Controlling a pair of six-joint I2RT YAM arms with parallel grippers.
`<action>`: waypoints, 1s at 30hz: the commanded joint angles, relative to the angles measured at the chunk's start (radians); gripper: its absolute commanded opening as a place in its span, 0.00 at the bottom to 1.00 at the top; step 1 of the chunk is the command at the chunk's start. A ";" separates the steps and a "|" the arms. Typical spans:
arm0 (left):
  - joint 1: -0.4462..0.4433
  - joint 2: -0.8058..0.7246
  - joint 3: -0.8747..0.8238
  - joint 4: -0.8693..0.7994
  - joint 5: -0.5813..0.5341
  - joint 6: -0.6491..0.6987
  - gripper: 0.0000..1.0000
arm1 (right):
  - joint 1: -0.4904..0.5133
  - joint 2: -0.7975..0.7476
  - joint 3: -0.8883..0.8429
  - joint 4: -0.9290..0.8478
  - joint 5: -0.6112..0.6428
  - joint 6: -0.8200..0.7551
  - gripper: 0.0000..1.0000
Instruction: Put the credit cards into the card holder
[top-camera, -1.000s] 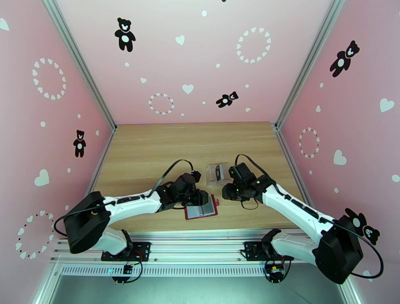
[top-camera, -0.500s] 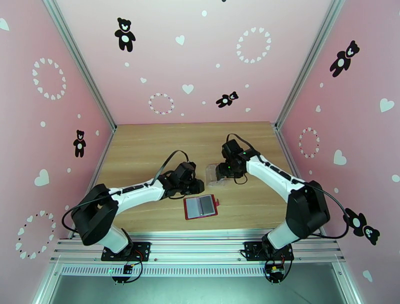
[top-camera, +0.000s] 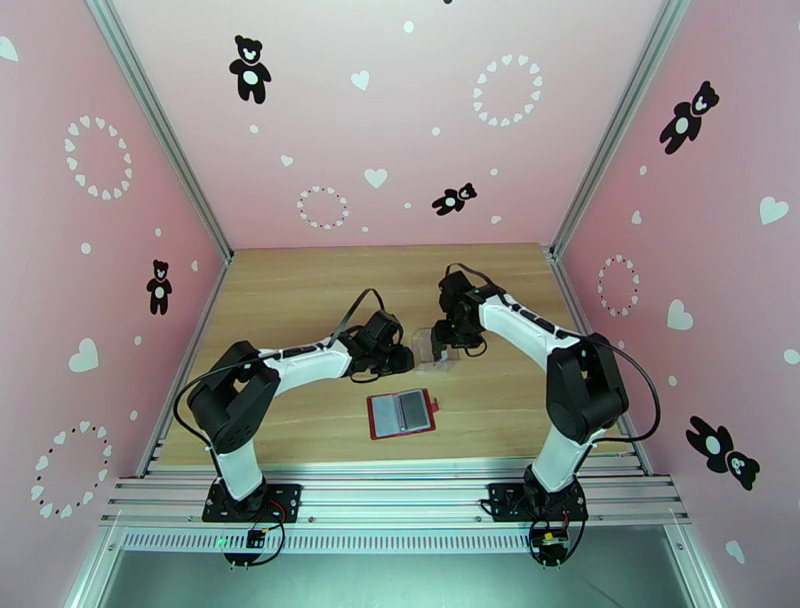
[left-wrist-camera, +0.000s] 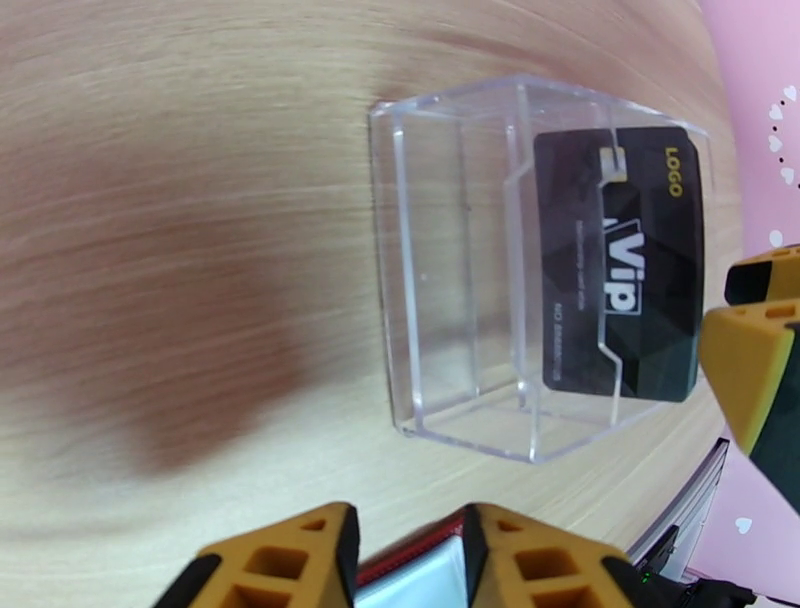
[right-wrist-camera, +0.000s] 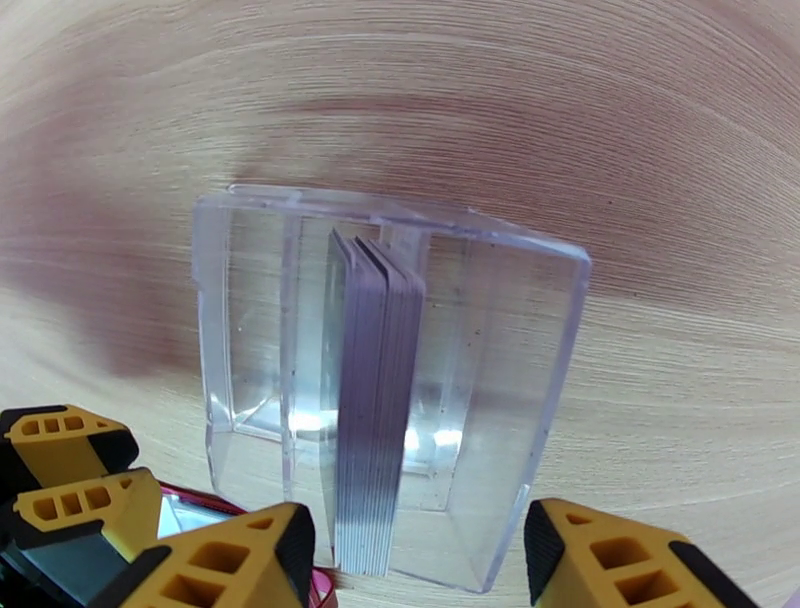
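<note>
A: Where are the credit cards (right-wrist-camera: 375, 400) sitting?
B: They are standing on edge inside the clear tray (right-wrist-camera: 545, 330).
A: And the card holder (top-camera: 402, 413)?
B: It is lying open on the table (top-camera: 300, 290) — apart from the tray, on its near side.
A: The grippers?
B: The right gripper (right-wrist-camera: 415, 520) is hovering over the tray, jaws spread wide; the left gripper (left-wrist-camera: 408, 525) is hovering just left of it, jaws slightly parted — both empty.

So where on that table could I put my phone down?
The far stretch of the wooden table, between the clear plastic tray and the back wall, is bare. So is the near strip right of the open dark-red wallet. Around the tray it is crowded: the left gripper and right gripper flank it.
</note>
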 joint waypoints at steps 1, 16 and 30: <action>0.010 -0.027 -0.015 -0.017 -0.030 0.013 0.34 | -0.001 0.020 0.039 -0.037 0.012 -0.016 0.60; 0.018 0.162 0.237 -0.090 0.027 0.035 0.35 | 0.000 0.091 0.111 -0.071 0.032 -0.018 0.61; 0.029 0.255 0.260 -0.084 0.024 0.031 0.31 | 0.005 0.108 0.121 -0.089 0.042 -0.020 0.61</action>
